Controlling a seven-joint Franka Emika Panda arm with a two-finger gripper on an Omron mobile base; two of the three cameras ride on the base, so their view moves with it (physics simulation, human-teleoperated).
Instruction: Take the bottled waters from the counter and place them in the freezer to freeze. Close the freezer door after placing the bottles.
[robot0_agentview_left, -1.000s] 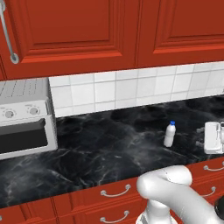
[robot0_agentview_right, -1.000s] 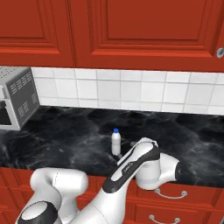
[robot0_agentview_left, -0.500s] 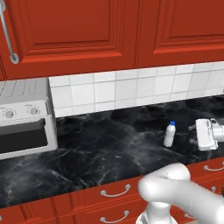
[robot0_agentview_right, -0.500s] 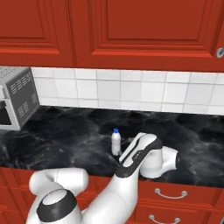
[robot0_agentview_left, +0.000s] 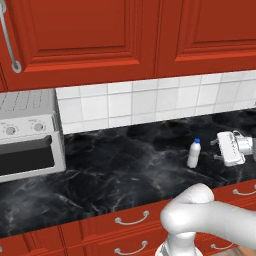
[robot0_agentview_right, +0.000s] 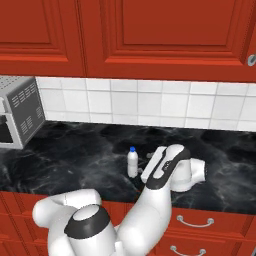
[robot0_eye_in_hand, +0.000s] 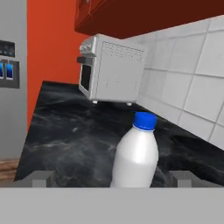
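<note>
Hand view: blue-capped bottle (robot0_eye_in_hand: 136, 153) upright between wide-open claw (robot0_eye_in_hand: 111, 177) fingertips.

The black marble counter (robot0_agentview_left: 115, 180) carries an upright blue-capped bottle (robot0_agentview_left: 194, 153) and a toaster oven (robot0_agentview_left: 27, 135).

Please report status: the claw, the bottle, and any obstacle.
Claw open, level with blue-capped bottle, just beside it, not gripping. Bottle upright on counter. Nothing between them; toaster oven far off.

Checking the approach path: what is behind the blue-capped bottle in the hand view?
Behind the blue-capped bottle lie bare black counter, the toaster oven and the tiled wall. The counter patch directly behind the bottle is hidden.
</note>
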